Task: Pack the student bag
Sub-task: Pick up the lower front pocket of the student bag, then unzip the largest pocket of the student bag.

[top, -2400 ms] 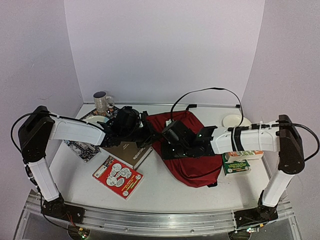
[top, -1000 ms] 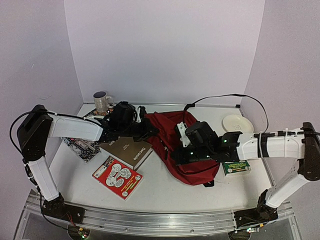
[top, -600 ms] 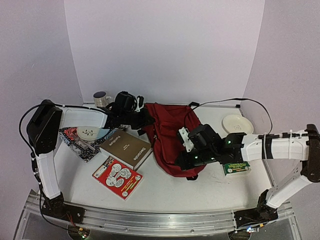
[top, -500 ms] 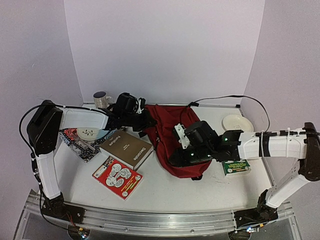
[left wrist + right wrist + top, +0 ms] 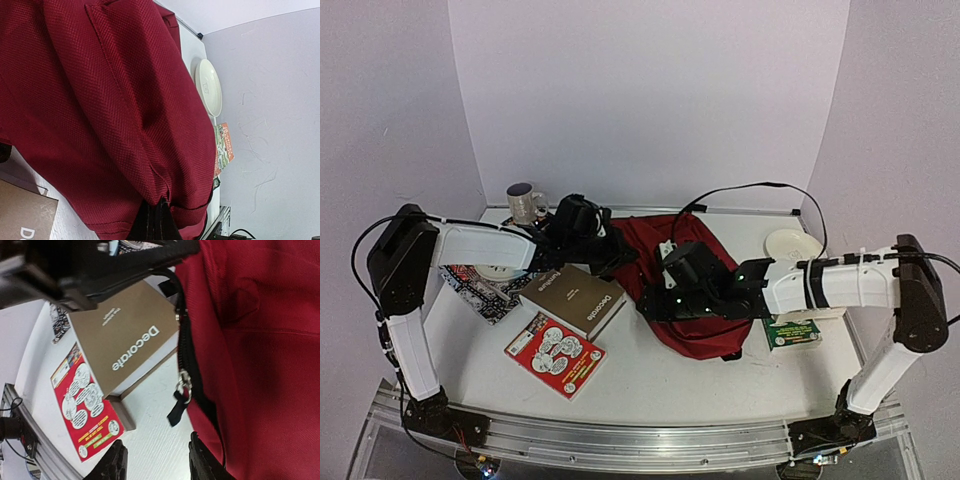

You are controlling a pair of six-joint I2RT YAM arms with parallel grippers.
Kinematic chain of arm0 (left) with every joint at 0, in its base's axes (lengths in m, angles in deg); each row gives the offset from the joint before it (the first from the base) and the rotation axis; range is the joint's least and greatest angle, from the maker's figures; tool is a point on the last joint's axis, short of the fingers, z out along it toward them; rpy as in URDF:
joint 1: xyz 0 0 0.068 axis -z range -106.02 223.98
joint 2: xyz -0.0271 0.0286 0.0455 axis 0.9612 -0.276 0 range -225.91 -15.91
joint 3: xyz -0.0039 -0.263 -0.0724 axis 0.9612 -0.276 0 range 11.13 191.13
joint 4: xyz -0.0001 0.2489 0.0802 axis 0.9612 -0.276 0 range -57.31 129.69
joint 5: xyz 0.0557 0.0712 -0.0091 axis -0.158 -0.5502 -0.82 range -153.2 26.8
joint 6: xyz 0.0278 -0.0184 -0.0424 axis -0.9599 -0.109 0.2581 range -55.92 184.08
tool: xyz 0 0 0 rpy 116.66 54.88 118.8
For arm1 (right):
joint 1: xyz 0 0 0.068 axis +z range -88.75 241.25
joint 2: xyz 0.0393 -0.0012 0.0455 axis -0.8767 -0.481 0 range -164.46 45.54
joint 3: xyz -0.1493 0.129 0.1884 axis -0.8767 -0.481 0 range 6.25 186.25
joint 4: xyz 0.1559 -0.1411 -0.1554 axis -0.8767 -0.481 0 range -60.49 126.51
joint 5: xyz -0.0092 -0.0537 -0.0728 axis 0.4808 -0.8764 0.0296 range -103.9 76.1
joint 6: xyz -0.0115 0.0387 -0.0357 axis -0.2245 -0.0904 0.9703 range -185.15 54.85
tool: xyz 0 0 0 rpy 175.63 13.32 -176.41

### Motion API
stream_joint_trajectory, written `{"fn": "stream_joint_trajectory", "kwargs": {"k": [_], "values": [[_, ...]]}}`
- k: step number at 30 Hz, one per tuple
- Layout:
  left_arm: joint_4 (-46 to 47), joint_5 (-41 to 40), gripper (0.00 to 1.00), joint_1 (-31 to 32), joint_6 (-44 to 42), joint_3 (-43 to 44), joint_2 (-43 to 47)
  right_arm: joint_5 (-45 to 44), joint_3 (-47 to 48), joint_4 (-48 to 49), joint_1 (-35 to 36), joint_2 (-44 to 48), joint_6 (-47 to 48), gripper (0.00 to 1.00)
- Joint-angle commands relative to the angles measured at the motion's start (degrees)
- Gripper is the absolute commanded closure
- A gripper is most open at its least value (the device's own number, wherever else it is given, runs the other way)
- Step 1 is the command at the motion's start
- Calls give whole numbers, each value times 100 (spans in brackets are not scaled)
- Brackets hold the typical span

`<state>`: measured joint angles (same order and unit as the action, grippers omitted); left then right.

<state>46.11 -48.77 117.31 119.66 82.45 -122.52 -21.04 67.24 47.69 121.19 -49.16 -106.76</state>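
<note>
**A:** Where is the student bag [image 5: 650, 240] placed?

**B:** It is laid on the middle of the table [image 5: 650, 385], just beside the brown book [image 5: 125, 347].

**A:** How is it held?

**B:** Its left edge is pinched by the left gripper [image 5: 157, 225], which is closed on the red cloth. The bag is likely held this way so it is not dragged about when the zip is worked.

**A:** And the right gripper [image 5: 156, 464]?

**B:** Its fingers are spread apart and nothing is gripped. It is pointed toward the zip pull [image 5: 183, 382], which hangs free at the bag's edge.

**A:** Is anything packed?

**B:** That cannot be told. The book and the red leaflet [image 5: 82, 405] are seen outside, so the packing is judged not done.
</note>
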Motion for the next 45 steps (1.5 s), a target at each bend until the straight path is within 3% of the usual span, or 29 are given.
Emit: {"fn": "stream_joint_trajectory", "kwargs": {"k": [1,12,27,38,45], "values": [[458,-144,100,82,174,11,421,-367,195,-20,39,-229,-307,56],[536,-243,100,284,208,9,426,-908,519,86,35,-606,-259,59],[527,-457,100,285,-125,81,310,-595,-91,-44,35,45,-257,100],[457,-448,100,119,-436,296,189,-157,-501,-279,37,441,-51,100],[-78,-471,100,-93,-1021,793,-139,214,-816,-601,35,803,279,100]]}}
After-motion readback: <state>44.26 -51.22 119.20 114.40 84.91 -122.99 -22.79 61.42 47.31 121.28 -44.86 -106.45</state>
